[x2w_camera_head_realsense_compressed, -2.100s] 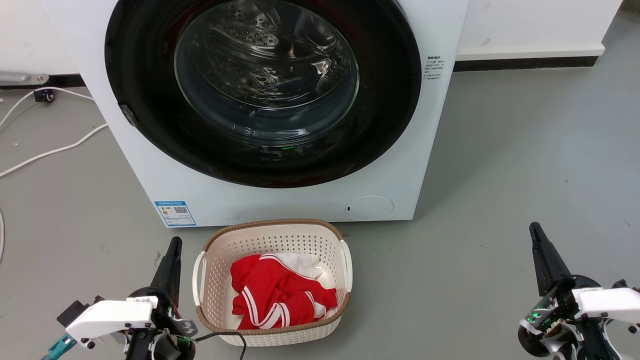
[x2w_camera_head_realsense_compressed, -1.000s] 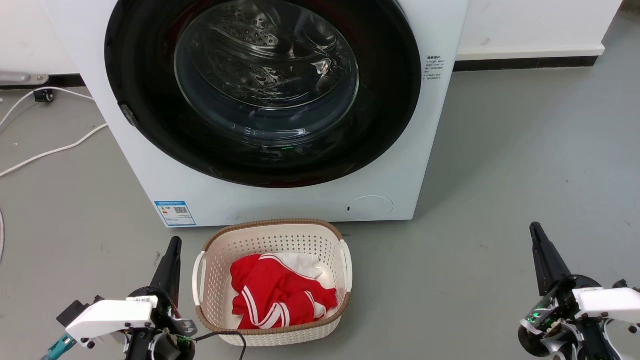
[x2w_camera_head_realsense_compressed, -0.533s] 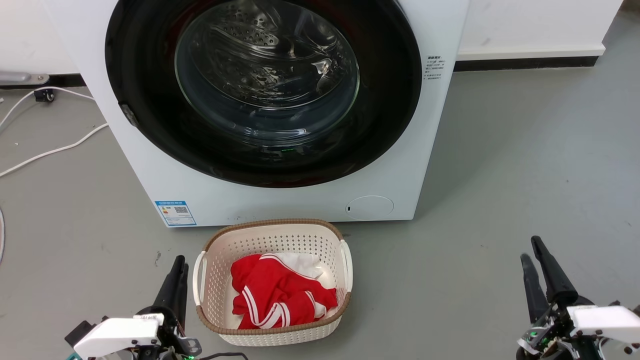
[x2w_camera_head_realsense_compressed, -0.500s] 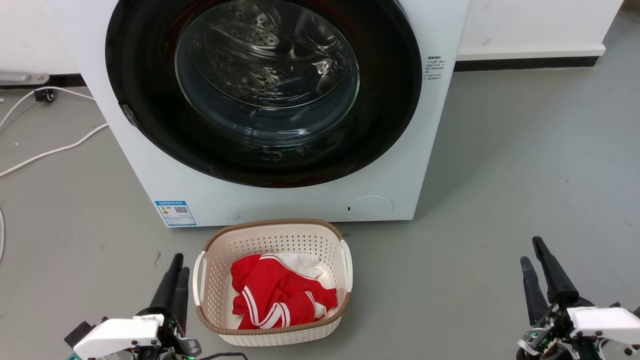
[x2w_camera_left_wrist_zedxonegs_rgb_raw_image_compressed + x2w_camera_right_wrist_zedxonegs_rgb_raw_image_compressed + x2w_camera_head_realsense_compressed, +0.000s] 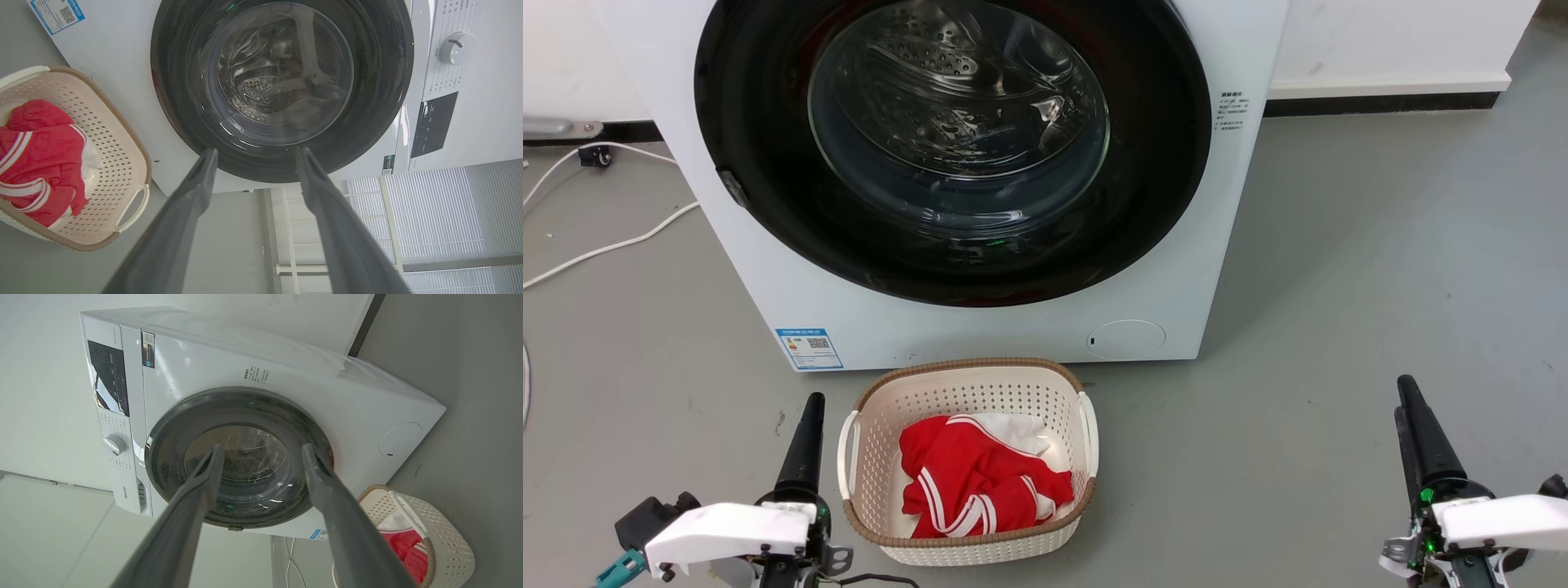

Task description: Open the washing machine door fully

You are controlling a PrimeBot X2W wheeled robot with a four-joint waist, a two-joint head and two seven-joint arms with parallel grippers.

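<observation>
The white washing machine [image 5: 980,335] stands straight ahead on the floor. Its washing machine door [image 5: 1160,163] is a glossy black ring around a clear glass bowl [image 5: 956,114], and it lies flush against the front. My left gripper [image 5: 811,402] hovers low at the lower left, beside the basket and well short of the door. My right gripper [image 5: 1403,392] hovers at the lower right over bare floor. In the wrist views the left gripper [image 5: 256,152] and the right gripper [image 5: 262,448] are both open and empty, pointing at the door [image 5: 380,81] [image 5: 163,461].
A cream laundry basket [image 5: 968,380] with red and white clothes [image 5: 980,482] sits on the floor right below the door, between my grippers. White cables [image 5: 605,245] trail on the floor at the left. A round filter cover [image 5: 1125,338] sits at the machine's lower right.
Half a second ago both grippers sat lower with their two fingers seen apart. They have risen again, close to where they were a second ago. The door has not moved.
</observation>
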